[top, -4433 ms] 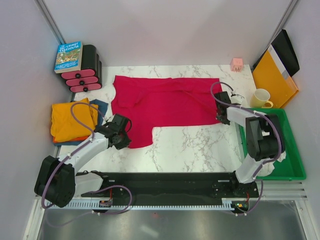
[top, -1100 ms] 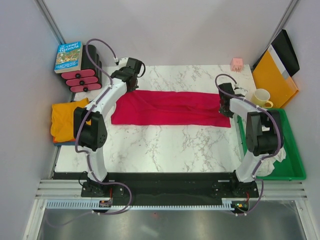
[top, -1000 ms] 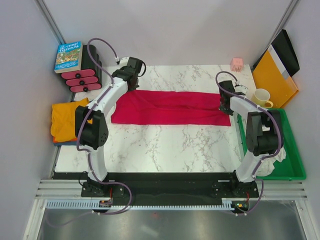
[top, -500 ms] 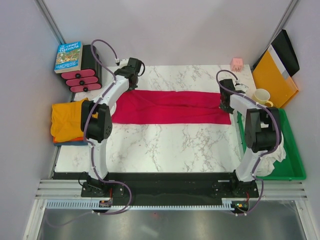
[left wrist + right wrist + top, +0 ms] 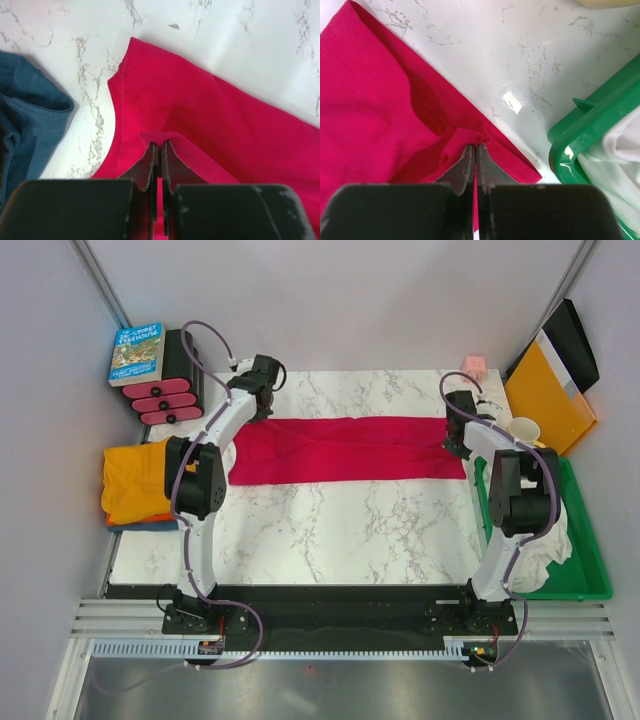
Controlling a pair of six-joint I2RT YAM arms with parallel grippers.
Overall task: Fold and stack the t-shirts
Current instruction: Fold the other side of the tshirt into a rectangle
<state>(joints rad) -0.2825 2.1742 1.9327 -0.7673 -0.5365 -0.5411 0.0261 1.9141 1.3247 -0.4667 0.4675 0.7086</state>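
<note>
The crimson red t-shirt [image 5: 345, 448] lies folded into a long band across the back half of the marble table. My left gripper [image 5: 262, 400] is shut on the band's left end, pinching a fold of red cloth [image 5: 165, 137] between its tips. At the band's right end my right gripper [image 5: 458, 435] is shut on the red fabric [image 5: 470, 136] near its corner. An orange t-shirt [image 5: 140, 480] lies folded at the table's left edge on top of a dark blue t-shirt [image 5: 150, 523], whose sleeve [image 5: 27, 120] shows in the left wrist view.
A green bin [image 5: 590, 550] holding white cloth stands at the right, its rim [image 5: 580, 145] close to my right gripper. Behind it are a cream mug [image 5: 522, 430], an orange-yellow folder [image 5: 545, 395] and a pink block [image 5: 473, 365]. A book [image 5: 137, 352] rests on small black-and-pink drawers [image 5: 168, 390] at back left.
Both grippers drew the folded red shirt tighter and slightly toward the back; its right end shifted toward the green bin and the band became narrower and straighter.
</note>
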